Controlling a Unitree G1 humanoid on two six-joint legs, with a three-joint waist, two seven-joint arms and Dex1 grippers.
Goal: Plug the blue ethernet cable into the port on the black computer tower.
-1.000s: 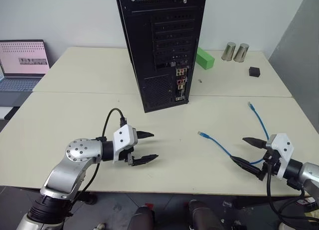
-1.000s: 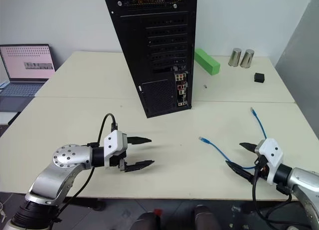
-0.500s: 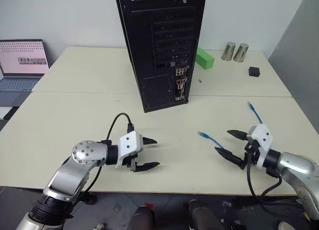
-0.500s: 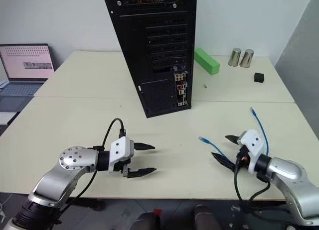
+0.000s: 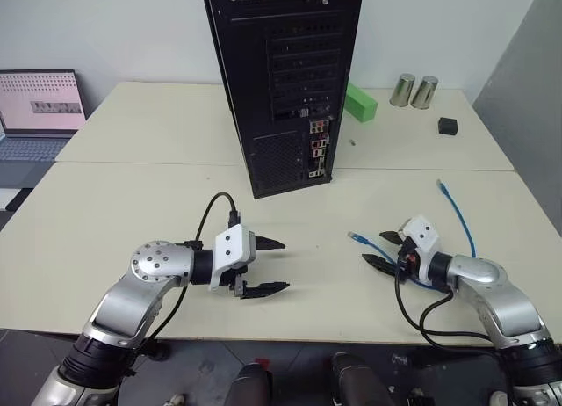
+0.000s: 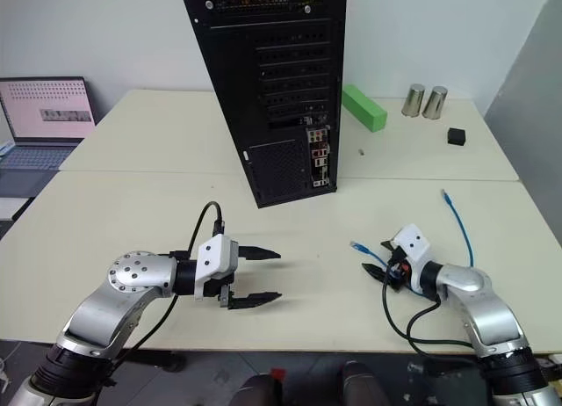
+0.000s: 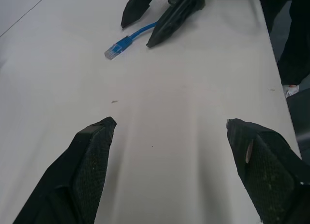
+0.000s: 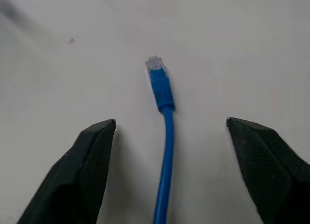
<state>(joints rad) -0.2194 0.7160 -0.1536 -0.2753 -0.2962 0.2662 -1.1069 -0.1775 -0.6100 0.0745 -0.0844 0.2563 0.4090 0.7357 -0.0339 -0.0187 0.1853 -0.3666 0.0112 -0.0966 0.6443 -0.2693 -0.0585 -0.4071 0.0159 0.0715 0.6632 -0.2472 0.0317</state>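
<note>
Right gripper (image 5: pixel 379 251) jaws apart astride the limp, light blue ethernet cable (image 8: pixel 166 132); grab the stiff boot behind its plug; left gripper (image 5: pixel 270 267) part open.

The computer tower (image 5: pixel 285 81) stands mid-desk (image 5: pixel 132 204), toward the far edge. The ethernet cable (image 5: pixel 457 217) lies near the right edge. Two cans (image 5: pixel 414 90) stand at the far right corner, and a laptop (image 5: pixel 39 112) sits beyond the left edge.

The black computer tower (image 5: pixel 285 81) is cut off at the top; its port too small to tell
</note>
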